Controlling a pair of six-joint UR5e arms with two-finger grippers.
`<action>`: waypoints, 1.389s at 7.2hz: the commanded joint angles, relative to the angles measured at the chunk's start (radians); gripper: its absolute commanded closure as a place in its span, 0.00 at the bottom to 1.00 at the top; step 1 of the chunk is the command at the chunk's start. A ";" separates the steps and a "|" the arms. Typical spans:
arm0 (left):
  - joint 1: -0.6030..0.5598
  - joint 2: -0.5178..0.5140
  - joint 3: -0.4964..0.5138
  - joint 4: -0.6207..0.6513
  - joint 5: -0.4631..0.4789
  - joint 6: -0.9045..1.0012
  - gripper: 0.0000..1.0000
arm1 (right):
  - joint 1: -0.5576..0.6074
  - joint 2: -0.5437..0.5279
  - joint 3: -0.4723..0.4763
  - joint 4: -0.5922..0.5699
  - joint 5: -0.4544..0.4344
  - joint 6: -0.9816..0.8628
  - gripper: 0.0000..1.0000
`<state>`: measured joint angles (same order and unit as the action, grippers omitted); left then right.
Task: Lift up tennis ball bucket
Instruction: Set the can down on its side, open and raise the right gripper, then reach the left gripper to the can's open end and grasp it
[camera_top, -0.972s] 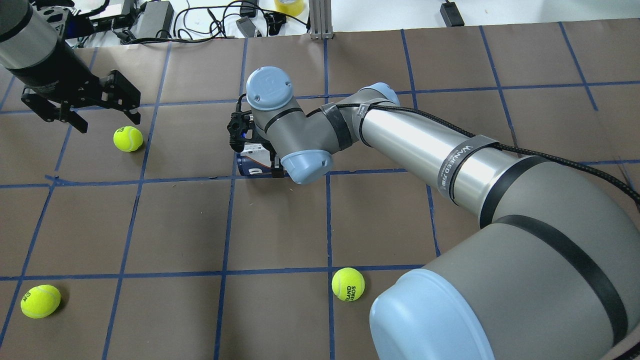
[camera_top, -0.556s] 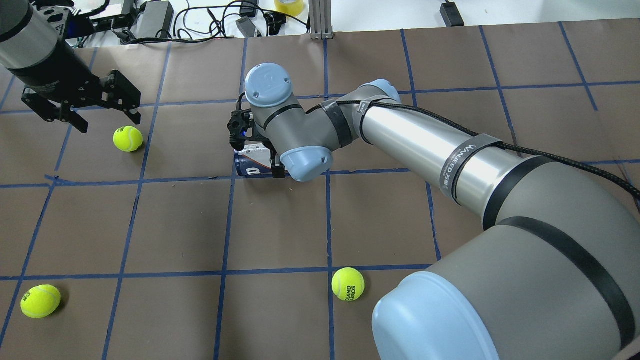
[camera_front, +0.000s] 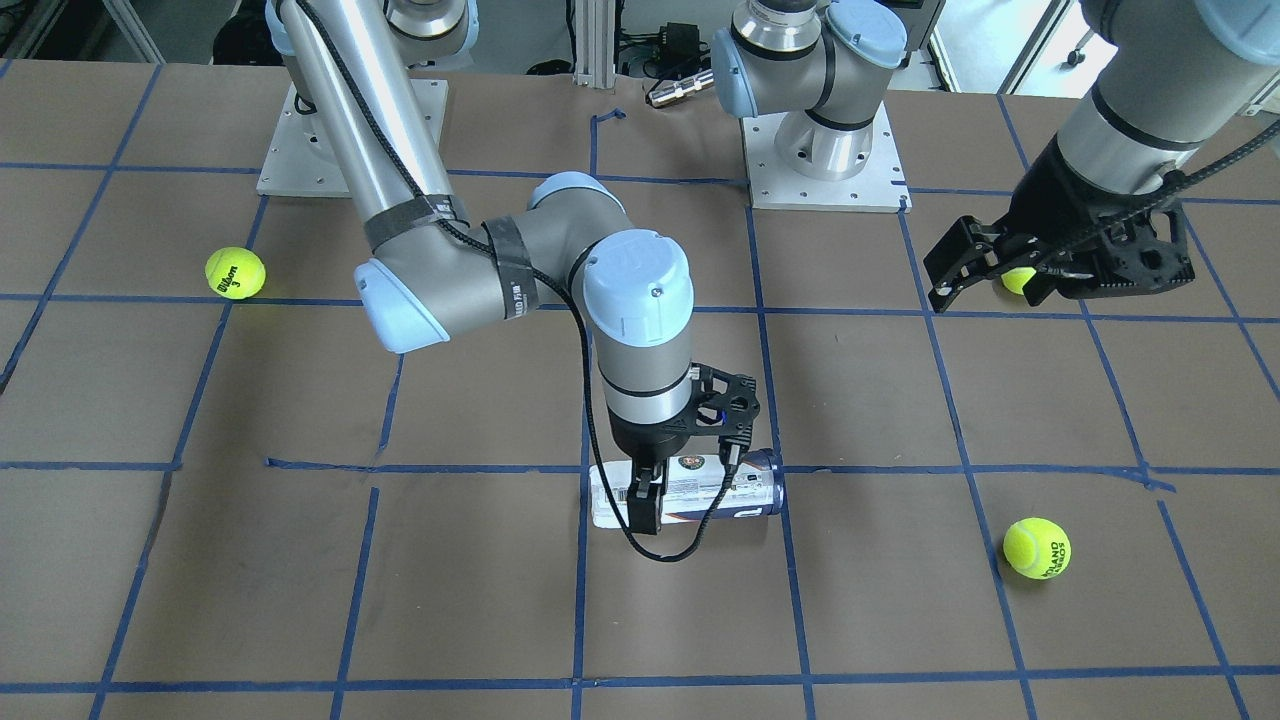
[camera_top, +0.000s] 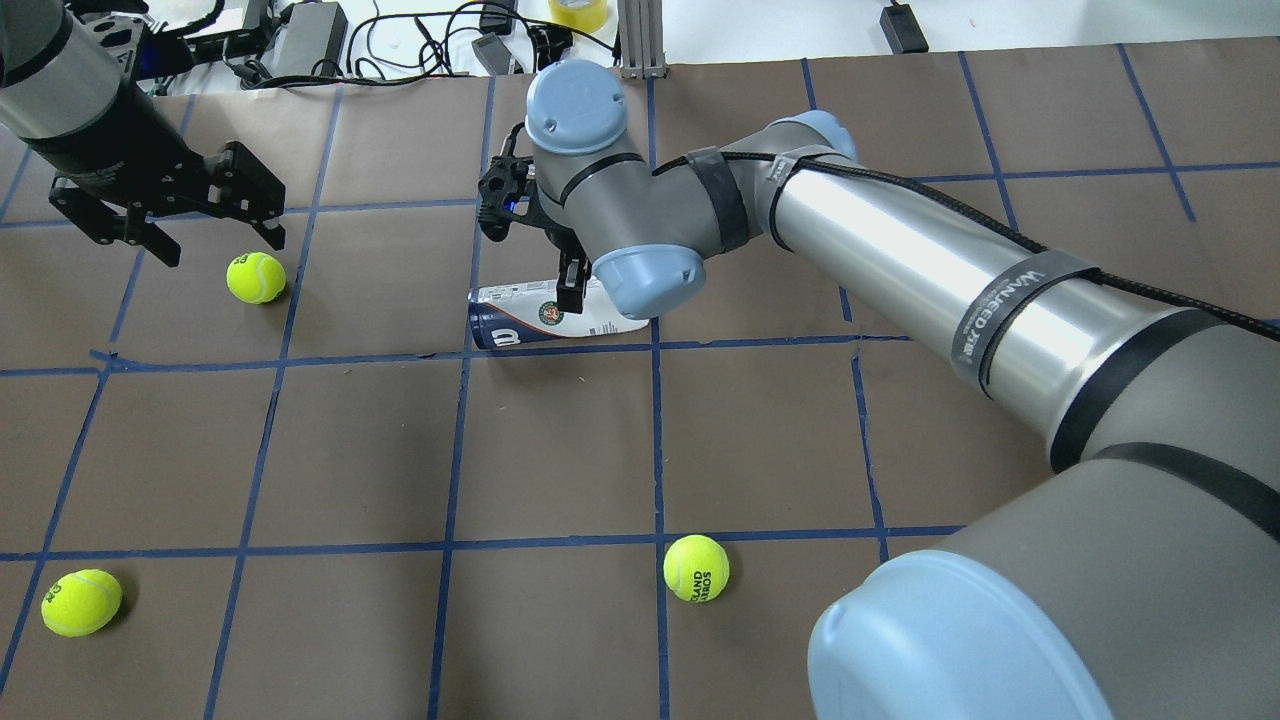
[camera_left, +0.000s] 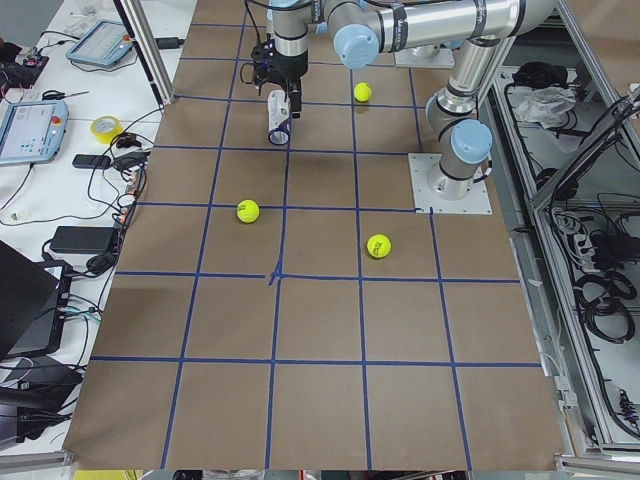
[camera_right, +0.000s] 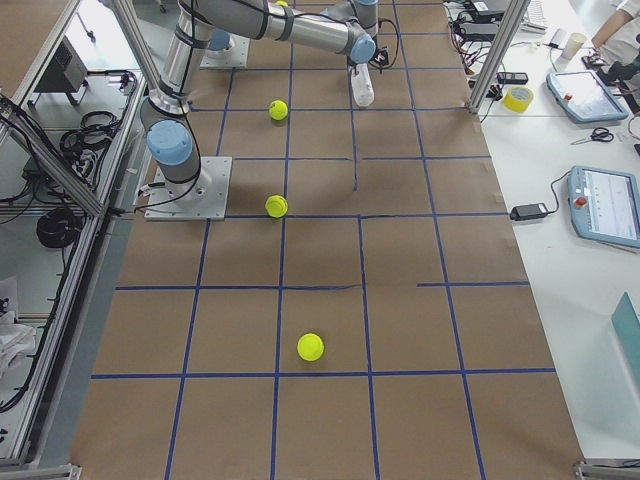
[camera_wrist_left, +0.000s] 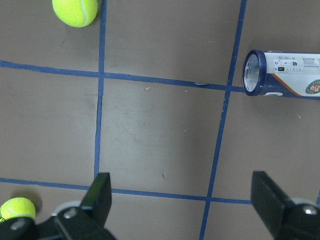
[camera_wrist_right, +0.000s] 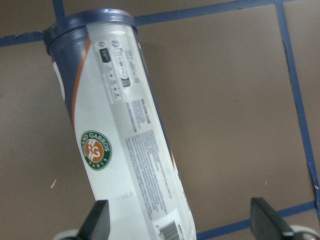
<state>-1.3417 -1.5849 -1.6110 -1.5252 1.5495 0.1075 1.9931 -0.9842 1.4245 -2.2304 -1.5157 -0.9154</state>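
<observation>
While the right arm stretches out over the middle of the worktop, the right tool hangs straight down over the tennis ball bucket, fingers spread wide. Seen from the wrist, the tube runs between them off-centre. It appears close against one finger, though I cannot tell whether they touch, and bare brown paper shows between it and the other, so nothing is clamped.

The bucket lies on its side on the worktop, about midway between the left and right edges and somewhat nearer the operators' edge than the robot's. It sits at a slight angle to a blue tape line. Its navy end points to the left edge, its white end to the right.

The left tool hangs well above the worktop toward the left edge, fingers wide apart and holding nothing.

Yellow-green tennis balls lie scattered. One is toward the left edge, about level with the bucket, and another is on that side nearer the robot's edge. A third is mid-worktop, nearer the robot's edge, and a fourth is toward the right edge.
</observation>
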 joint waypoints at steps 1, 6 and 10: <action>0.001 -0.018 -0.006 0.000 -0.035 -0.005 0.00 | -0.081 -0.088 0.010 0.067 0.035 0.069 0.00; -0.002 -0.087 -0.145 0.213 -0.302 -0.022 0.00 | -0.273 -0.281 0.013 0.306 0.028 0.159 0.00; -0.004 -0.233 -0.213 0.421 -0.475 -0.019 0.00 | -0.341 -0.413 0.014 0.524 0.015 0.543 0.00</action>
<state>-1.3452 -1.7705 -1.8162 -1.1471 1.1410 0.0877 1.6701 -1.3512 1.4388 -1.7808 -1.4982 -0.4879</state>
